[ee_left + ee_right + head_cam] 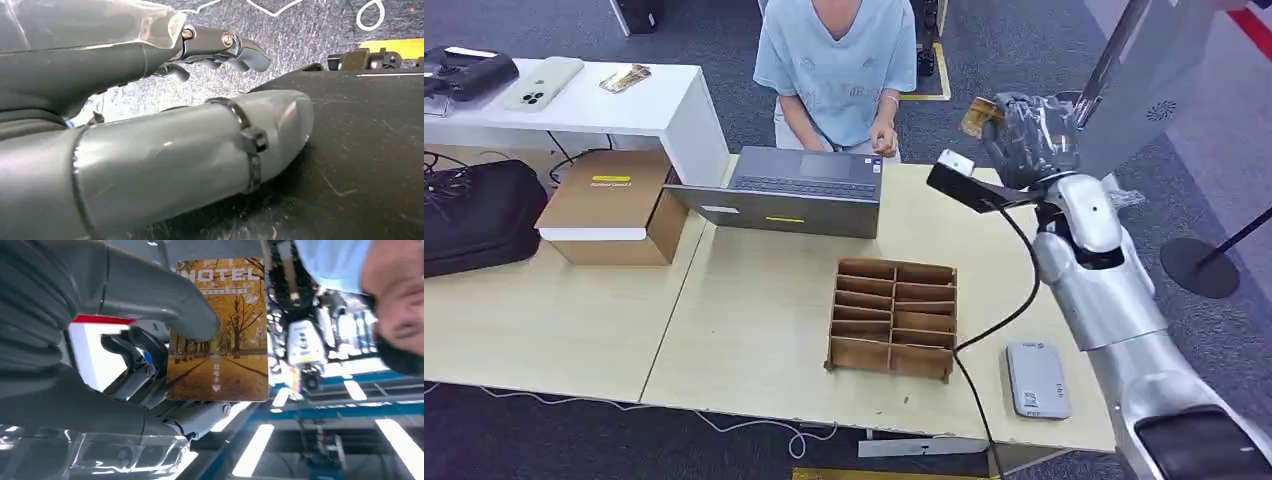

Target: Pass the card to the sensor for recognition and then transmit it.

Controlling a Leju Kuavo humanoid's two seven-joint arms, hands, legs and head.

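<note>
Your right hand [1032, 135] is raised beyond the far right corner of the table [754, 330], pinching the hotel card [219, 330] between thumb and fingers; in the right wrist view the card stands clear of the palm with its printed face to the camera. It is held up toward the person [839, 60] seated at the far edge behind the laptop [794, 190], so this reads as the handover step, though you cannot tell from here whether the scan is done. The grey card reader [1037, 378] lies at the near right corner, well apart from the card and below it. If the scan is still owed, bring the card down and back to the reader's top face.

The way down is open along the right edge; the wooden divider tray [892, 318] sits just beside the reader, so keep to its right. Your left hand [165, 145] hangs low with nothing in it, fingers loosely curled.
</note>
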